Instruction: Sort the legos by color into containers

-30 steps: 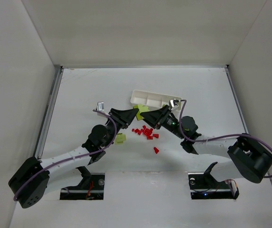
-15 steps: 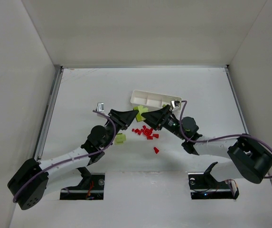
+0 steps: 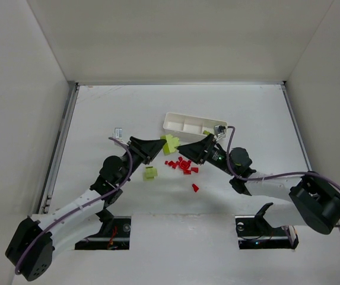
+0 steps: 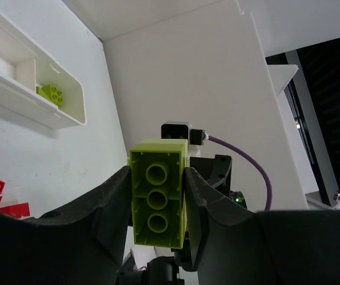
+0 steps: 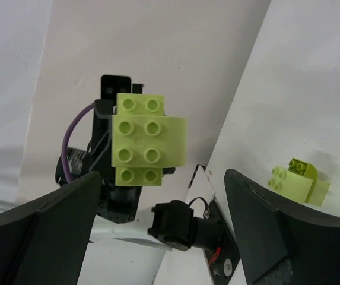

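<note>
Lone red lego (image 3: 195, 187): lies by itself on the white table (image 3: 98, 113), nearest the arm bases and apart from the other bricks.
Loose yellow-green lego (image 3: 151, 173): rests on the table beside the left arm, below its wrist.
Red legos (image 3: 181, 165): a tight scatter of small bricks on the table, under the spot where the two grippers meet.
Left gripper (image 3: 159, 145): its fingers (image 4: 113, 205) are clamped on the two long sides of the held lego (image 4: 158, 202), a yellow-green brick raised off the table with its hollow underside facing the wrist camera.
Right gripper (image 3: 184, 148): the fingers (image 5: 259, 219) are spread wide and grip nothing; the held lego seen between them is farther off, in the left gripper.
Tray (image 3: 181, 122): the white, divided container lies just beyond both grippers.
Tray lego (image 4: 51, 93): one yellow-green brick lies in the rounded end compartment on the right arm's side.
</note>
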